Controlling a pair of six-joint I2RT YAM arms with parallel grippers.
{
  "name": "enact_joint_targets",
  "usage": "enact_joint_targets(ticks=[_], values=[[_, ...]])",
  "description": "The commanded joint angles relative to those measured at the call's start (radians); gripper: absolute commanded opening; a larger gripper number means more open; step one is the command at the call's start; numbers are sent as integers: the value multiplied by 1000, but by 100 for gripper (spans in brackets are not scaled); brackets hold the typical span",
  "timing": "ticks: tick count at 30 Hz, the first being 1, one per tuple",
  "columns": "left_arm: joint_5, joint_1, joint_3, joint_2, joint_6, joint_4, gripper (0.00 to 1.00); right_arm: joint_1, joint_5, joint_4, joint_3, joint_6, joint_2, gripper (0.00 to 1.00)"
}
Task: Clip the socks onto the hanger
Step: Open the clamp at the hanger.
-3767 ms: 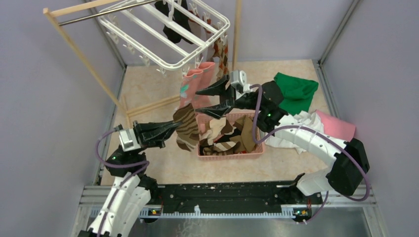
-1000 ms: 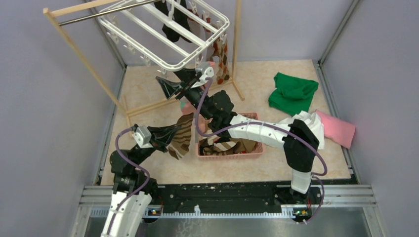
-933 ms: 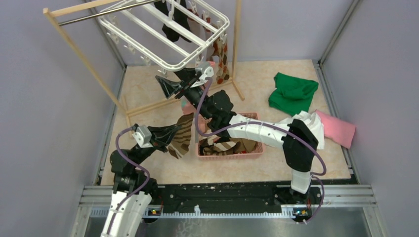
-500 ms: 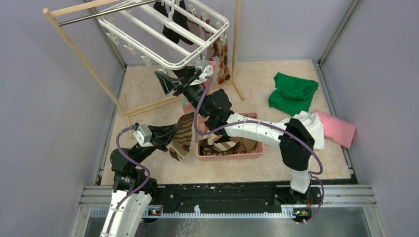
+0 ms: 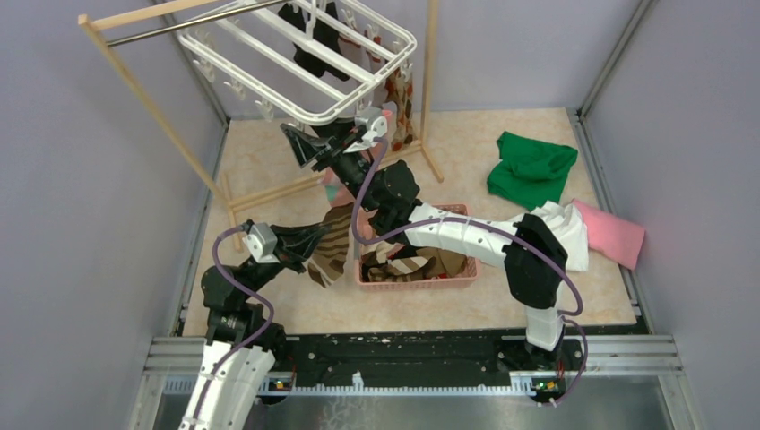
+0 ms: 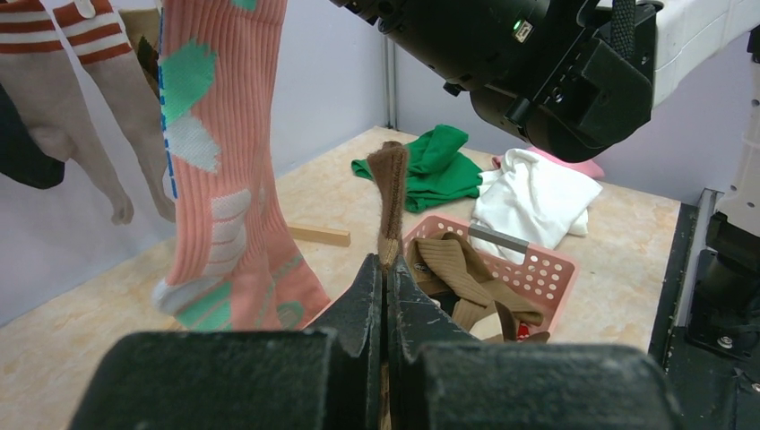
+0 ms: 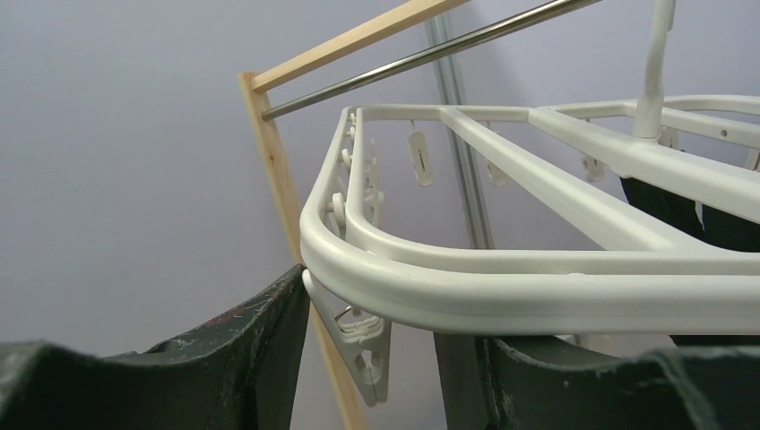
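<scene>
Top view: behind both grippers stands the wood rack (image 5: 148,103). The left gripper (image 5: 315,242) is up in the air. Its fingers are pressed tight on a brown sock (image 5: 333,258), which hangs from its tip. Up and to the right of it, the right gripper (image 5: 298,148) reaches under the near edge of the white hanger (image 5: 269,67). A black sock (image 5: 309,45) hangs from the hanger, up past the right gripper. To the right of the left gripper sits a pink basket (image 5: 417,279) with more socks in it, under the right arm. Far to the right of both grippers lie a green cloth (image 5: 533,166), a white cloth (image 5: 574,242) and a pink cloth (image 5: 614,235). Left wrist view: a pink sock (image 6: 224,179) with green spots hangs just to the left of the left gripper. The brown sock sticks straight up from between its squeezed fingers. The basket is ahead of it and to the right. Right wrist view: the right gripper's fingers are spread apart. The hanger's edge runs across just above them. One small clip (image 7: 363,345) hangs down between them. It is right next to the finger on the left of the view and apart from the other finger.
</scene>
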Motion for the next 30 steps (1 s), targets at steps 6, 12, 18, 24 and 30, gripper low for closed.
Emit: enact_joint_targets(ticks=[6, 12, 18, 24, 30], values=[[13, 4, 45, 26, -10, 67, 0, -3, -7, 61, 57, -3, 10, 36], [-1, 4, 42, 25, -11, 80, 0, -9, -28, 69, 48, -6, 1, 22], [-36, 4, 43, 26, -10, 113, 0, -20, -52, 64, 25, 23, -22, 10], [-89, 4, 73, 48, -4, 115, 0, -37, -95, 44, 3, 72, -53, 0], [-123, 4, 124, 91, 7, 72, 0, -93, -258, -3, -16, 204, -88, 0]])
